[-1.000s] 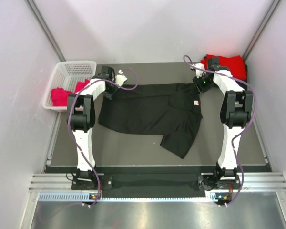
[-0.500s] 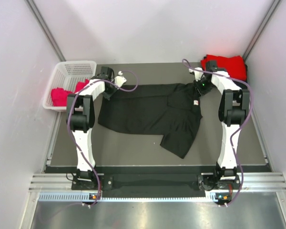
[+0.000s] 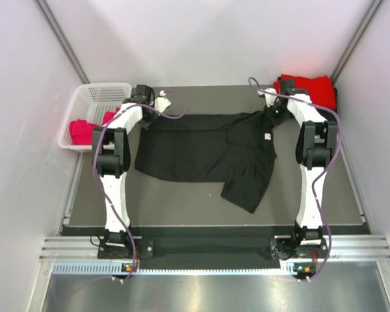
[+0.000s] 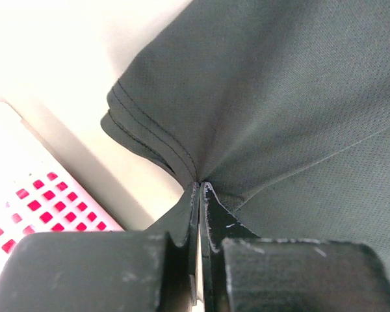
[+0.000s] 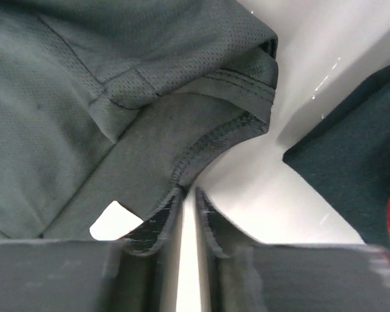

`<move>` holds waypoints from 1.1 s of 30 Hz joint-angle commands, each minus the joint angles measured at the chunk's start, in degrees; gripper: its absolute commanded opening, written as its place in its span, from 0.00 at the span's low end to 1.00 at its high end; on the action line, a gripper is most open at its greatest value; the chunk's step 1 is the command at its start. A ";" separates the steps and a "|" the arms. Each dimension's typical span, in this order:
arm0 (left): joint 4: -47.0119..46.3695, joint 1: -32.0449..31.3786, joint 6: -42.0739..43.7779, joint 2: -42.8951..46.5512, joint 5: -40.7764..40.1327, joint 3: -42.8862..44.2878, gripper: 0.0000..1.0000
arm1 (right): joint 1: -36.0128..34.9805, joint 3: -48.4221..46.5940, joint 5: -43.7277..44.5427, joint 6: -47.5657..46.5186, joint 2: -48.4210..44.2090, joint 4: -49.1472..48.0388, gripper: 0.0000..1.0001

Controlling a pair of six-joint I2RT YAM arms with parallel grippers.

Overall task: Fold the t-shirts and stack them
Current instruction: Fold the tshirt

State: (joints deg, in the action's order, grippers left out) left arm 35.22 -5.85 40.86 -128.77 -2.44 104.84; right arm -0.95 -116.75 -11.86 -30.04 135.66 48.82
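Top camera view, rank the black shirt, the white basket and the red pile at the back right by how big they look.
1. black shirt
2. white basket
3. red pile, though an arm hides part of it

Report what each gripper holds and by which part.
Left gripper pinches the black t-shirt at its stitched hem corner; right gripper seems to pinch the same shirt's neckline edge beside the white tag.

This is a robot lab cell. Plain white walls box in a dark table, and a left arm and right arm are bolted by a metal rail at 6 o'clock, trailing purple cables. On the table lie a basket at 10 o'clock and a black shirt at centre.
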 commanded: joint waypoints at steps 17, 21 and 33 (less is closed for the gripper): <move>6.68 1.10 -12.90 -5.07 6.91 18.46 0.23 | 0.51 -8.84 -13.17 6.13 -3.13 0.05 0.32; 8.29 2.15 -19.22 -10.44 11.04 23.22 0.18 | 0.34 -10.78 -15.91 7.28 -0.40 0.40 0.33; 8.28 2.33 -21.53 -14.75 12.90 23.31 0.19 | 0.16 -11.57 -15.57 9.21 3.91 -0.74 0.35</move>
State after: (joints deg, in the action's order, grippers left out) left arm 42.52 -3.42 20.40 -142.82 9.65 127.57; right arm -0.93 -126.10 -26.48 -21.74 139.17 49.08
